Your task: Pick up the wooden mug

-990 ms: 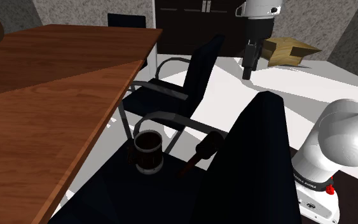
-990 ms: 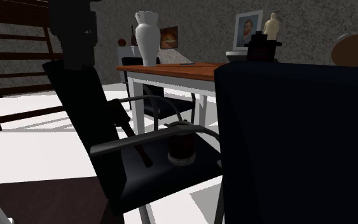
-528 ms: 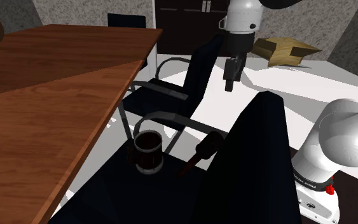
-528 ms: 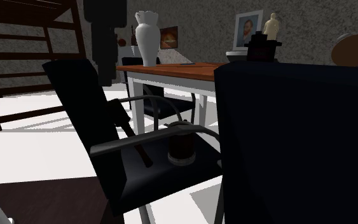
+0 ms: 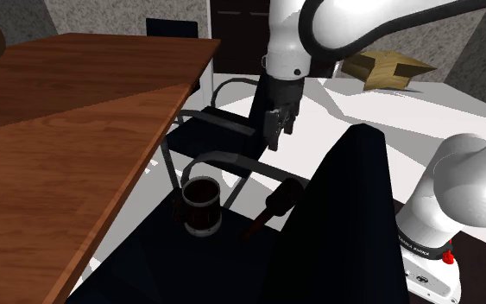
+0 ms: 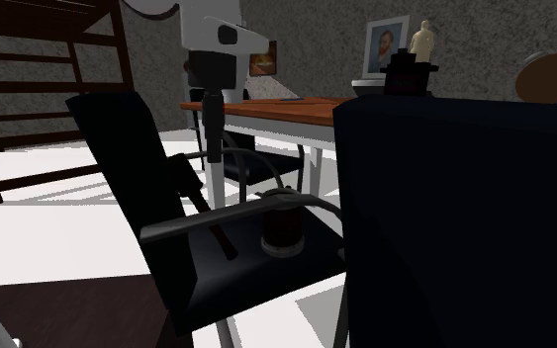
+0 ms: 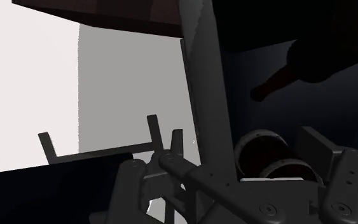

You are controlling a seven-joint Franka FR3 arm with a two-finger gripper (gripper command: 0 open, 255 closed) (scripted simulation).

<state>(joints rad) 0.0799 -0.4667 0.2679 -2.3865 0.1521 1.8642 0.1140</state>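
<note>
The mug [image 5: 202, 207] is a dark brown, banded cup with a handle on its left side, standing upright on the seat of the near black chair [image 5: 172, 268]. In the second exterior view the mug [image 6: 283, 229] stands under the chair's metal armrest. My gripper [image 5: 277, 131] hangs open above and beyond the mug, near the armrest of the farther chair, well clear of the cup. In the second exterior view the gripper [image 6: 214, 148] points straight down beside the chair's backrest. From the wrist, the mug [image 7: 260, 149] lies ahead of the gripper [image 7: 231, 184], its fingers apart and holding nothing.
A dark bottle-like object [image 5: 275, 205] lies on the seat to the right of the mug. The wooden table [image 5: 68, 129] borders the chair in the shoulder view's left. A second black chair [image 5: 241, 112] stands beyond. The near chair's tall backrest [image 5: 344, 224] rises beside the seat.
The arm has swung down and towards the shoulder view's left, bringing the gripper from high near the back wall to just above the chairs. The mug has not moved.
</note>
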